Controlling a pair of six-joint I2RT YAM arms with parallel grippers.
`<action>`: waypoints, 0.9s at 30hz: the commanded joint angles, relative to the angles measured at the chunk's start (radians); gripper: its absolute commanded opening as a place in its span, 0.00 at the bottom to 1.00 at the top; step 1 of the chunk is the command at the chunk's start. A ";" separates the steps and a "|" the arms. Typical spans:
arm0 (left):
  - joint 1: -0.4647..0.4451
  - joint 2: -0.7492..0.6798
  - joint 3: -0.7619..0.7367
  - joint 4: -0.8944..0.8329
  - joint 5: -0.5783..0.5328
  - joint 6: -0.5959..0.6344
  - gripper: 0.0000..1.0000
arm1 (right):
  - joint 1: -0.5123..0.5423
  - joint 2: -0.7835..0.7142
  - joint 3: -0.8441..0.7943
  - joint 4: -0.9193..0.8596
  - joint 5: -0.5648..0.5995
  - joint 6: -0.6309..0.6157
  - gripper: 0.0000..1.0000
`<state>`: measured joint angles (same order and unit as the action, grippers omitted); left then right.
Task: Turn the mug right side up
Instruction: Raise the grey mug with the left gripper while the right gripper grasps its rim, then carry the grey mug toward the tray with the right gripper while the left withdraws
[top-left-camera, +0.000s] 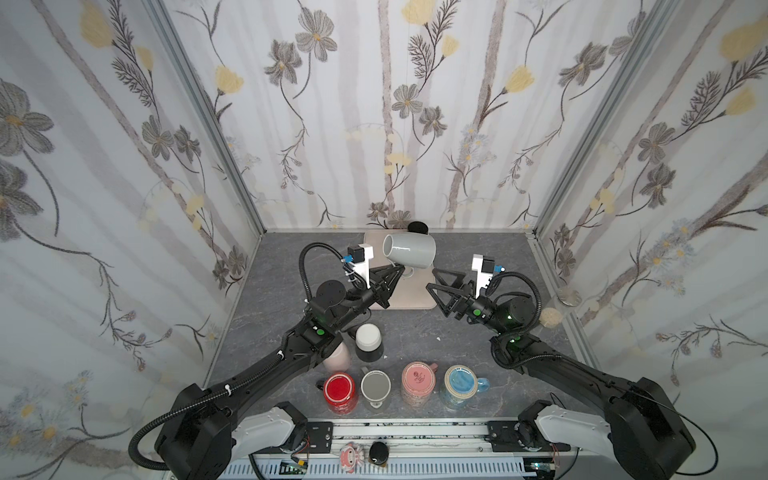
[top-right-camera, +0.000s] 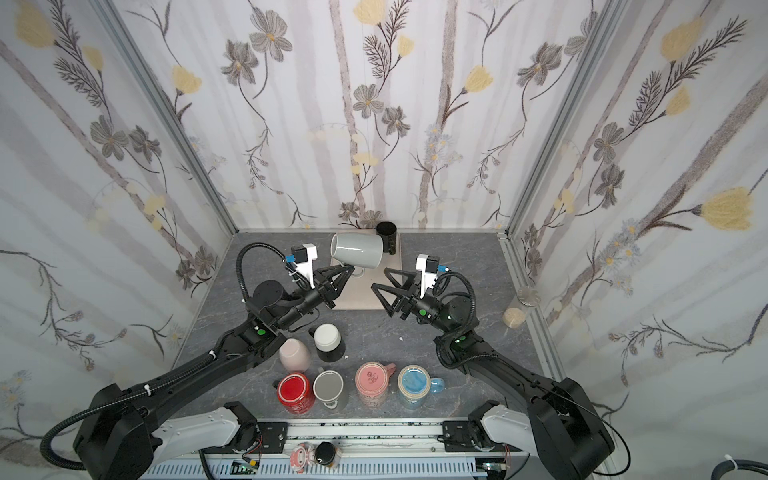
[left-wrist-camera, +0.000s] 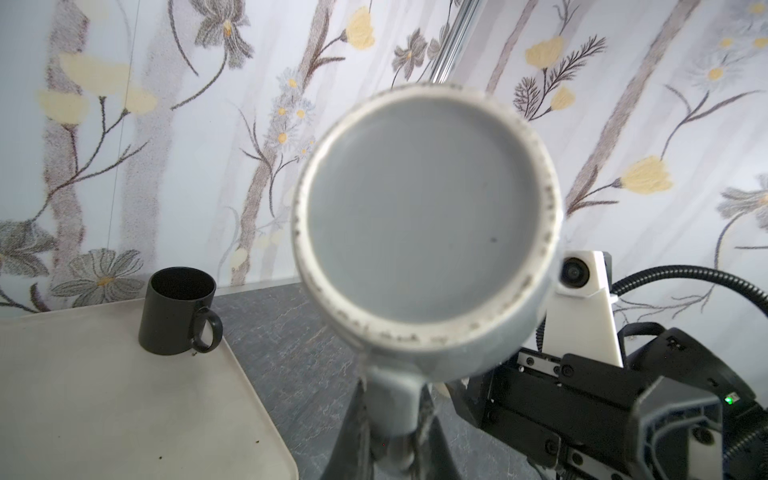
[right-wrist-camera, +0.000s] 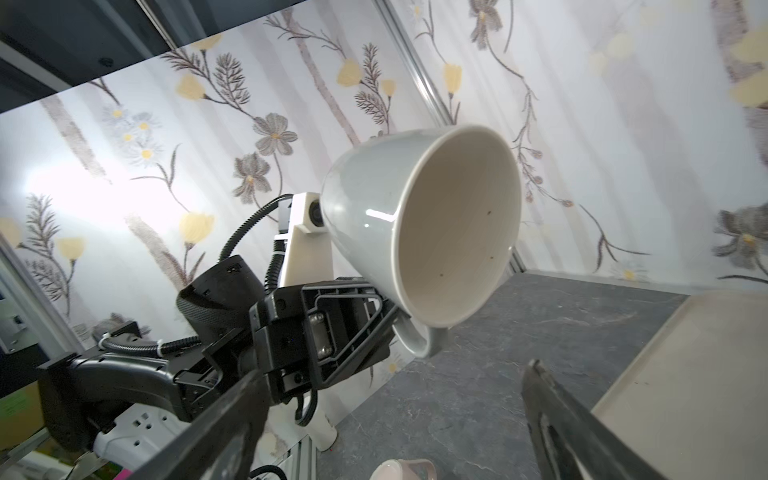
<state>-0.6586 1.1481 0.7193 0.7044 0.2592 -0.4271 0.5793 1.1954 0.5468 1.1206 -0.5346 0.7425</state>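
A grey mug (top-left-camera: 409, 248) (top-right-camera: 357, 249) hangs on its side in the air over the beige tray (top-left-camera: 409, 297) (top-right-camera: 361, 297). Its base points left and its wide mouth points right. My left gripper (top-left-camera: 400, 271) (top-right-camera: 351, 271) is shut on the mug's handle from below. In the left wrist view the mug's base (left-wrist-camera: 424, 224) fills the middle, with the left gripper (left-wrist-camera: 392, 407) pinching the handle. My right gripper (top-left-camera: 432, 279) (top-right-camera: 379, 278) stands open just right of the mug, apart from it. In the right wrist view the right gripper (right-wrist-camera: 395, 370) is empty and the mug (right-wrist-camera: 415, 232) shows its hollow inside.
A black mug (top-left-camera: 417, 227) (top-right-camera: 386, 237) (left-wrist-camera: 178, 316) stands upright at the tray's far edge. Near the front stand a red mug (top-left-camera: 340, 390), a grey one (top-left-camera: 375, 388), a pink one (top-left-camera: 419, 382), a blue one (top-left-camera: 460, 384), a white-and-black one (top-left-camera: 368, 340) and a pale pink one (top-left-camera: 336, 357).
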 joint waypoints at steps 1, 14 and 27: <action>0.002 -0.021 -0.009 0.214 0.056 -0.066 0.00 | 0.023 0.055 0.025 0.173 -0.025 0.047 0.88; 0.008 -0.060 -0.033 0.246 0.069 -0.095 0.00 | 0.063 0.292 0.132 0.527 -0.077 0.261 0.62; 0.007 -0.050 -0.053 0.276 0.080 -0.133 0.00 | 0.090 0.369 0.189 0.587 -0.048 0.311 0.25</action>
<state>-0.6521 1.0981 0.6674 0.8703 0.3340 -0.5346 0.6674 1.5585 0.7258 1.5959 -0.6003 1.0164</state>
